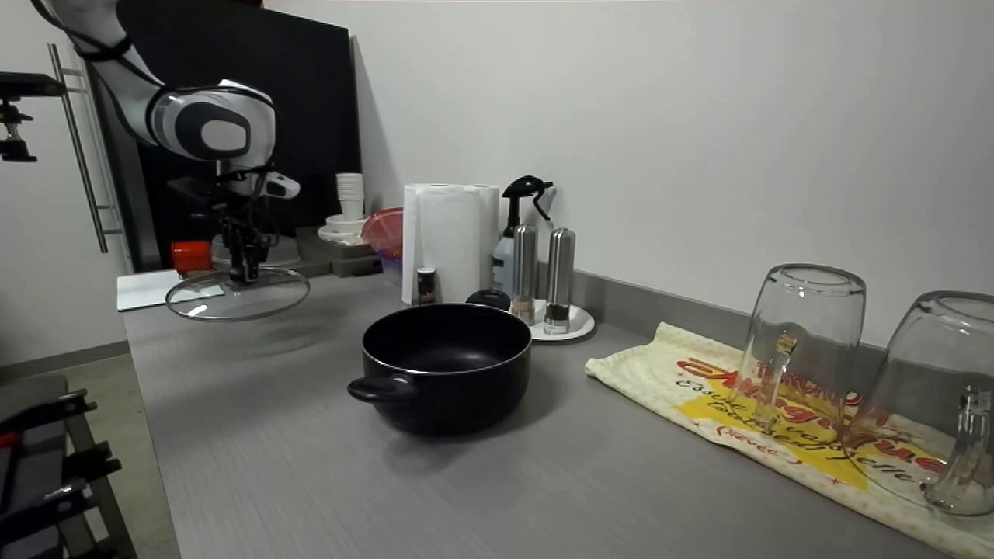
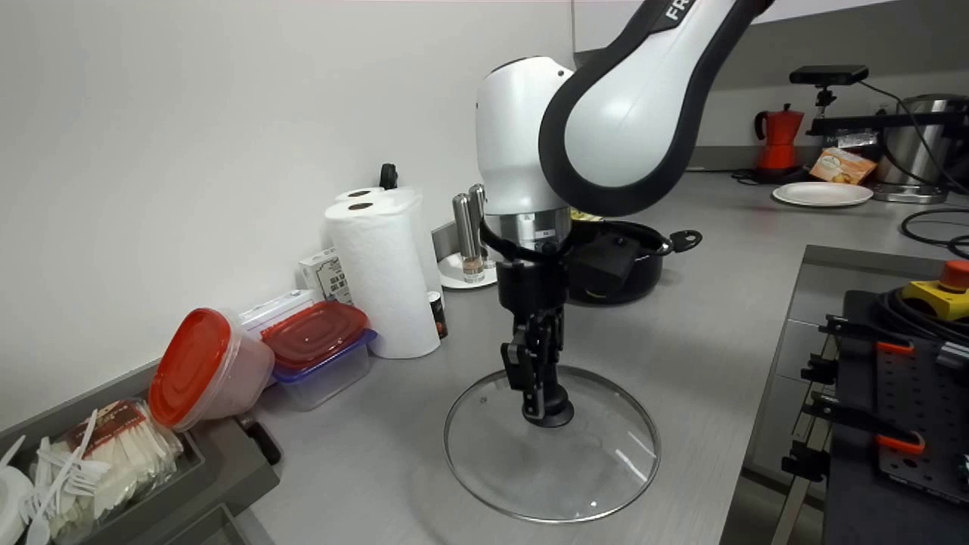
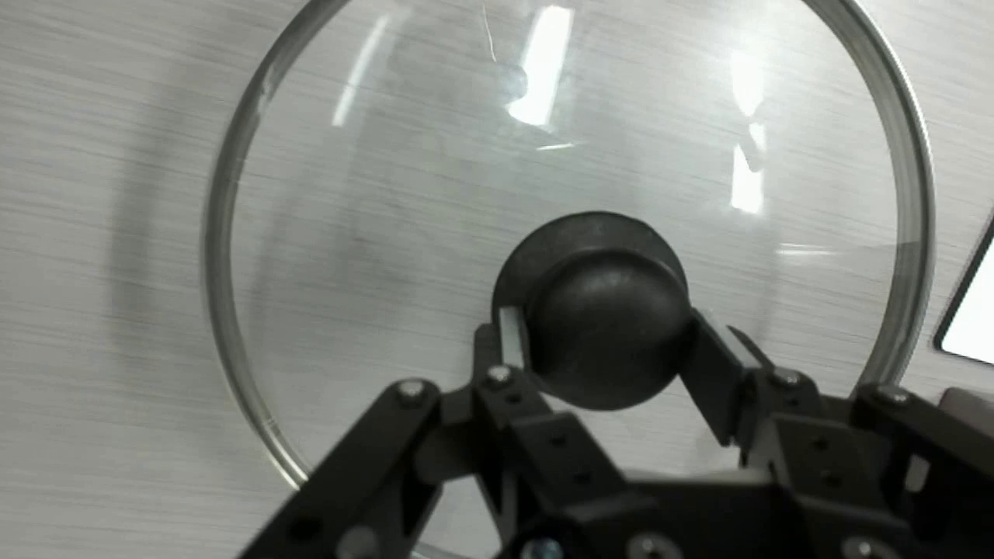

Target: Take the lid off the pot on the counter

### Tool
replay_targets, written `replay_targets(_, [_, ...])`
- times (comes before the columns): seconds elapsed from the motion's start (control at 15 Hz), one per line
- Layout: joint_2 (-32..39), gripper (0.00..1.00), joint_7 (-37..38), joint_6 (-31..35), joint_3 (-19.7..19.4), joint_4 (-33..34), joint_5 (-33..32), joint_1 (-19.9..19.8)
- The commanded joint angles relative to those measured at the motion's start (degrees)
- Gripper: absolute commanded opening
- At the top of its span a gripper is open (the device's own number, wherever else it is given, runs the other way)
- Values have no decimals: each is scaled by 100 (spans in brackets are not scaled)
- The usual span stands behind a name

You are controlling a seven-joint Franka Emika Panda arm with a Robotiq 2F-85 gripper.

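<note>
Black gripper (image 3: 611, 339) pinches the knob (image 3: 609, 310) and holds the glass lid (image 2: 564, 462) just above the counter (image 1: 295, 435), well apart from the black pot (image 1: 446, 400). Being glass, it could slip or crack, so that knob seems the best spot to hold.

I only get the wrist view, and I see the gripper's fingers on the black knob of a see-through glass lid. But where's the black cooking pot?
Observer: In an exterior view, the low, wide black cooking pot stands uncovered on the matte grey counter, apart from the round, see-through glass lid.
Child: Oh! Is there stuff near the pot that I might knock over?
Observer: Perhaps: two tall, slim, silver-coloured mills stand close by on a round white plate, and they look as if they could tip if bumped.
</note>
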Motion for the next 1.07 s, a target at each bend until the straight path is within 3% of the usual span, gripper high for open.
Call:
replay_targets(0.0, [25, 27, -33, 417, -24, -126, -249, 163])
replay_targets(1.0, [511, 27, -9, 976, -397, -104, -1424, 395])
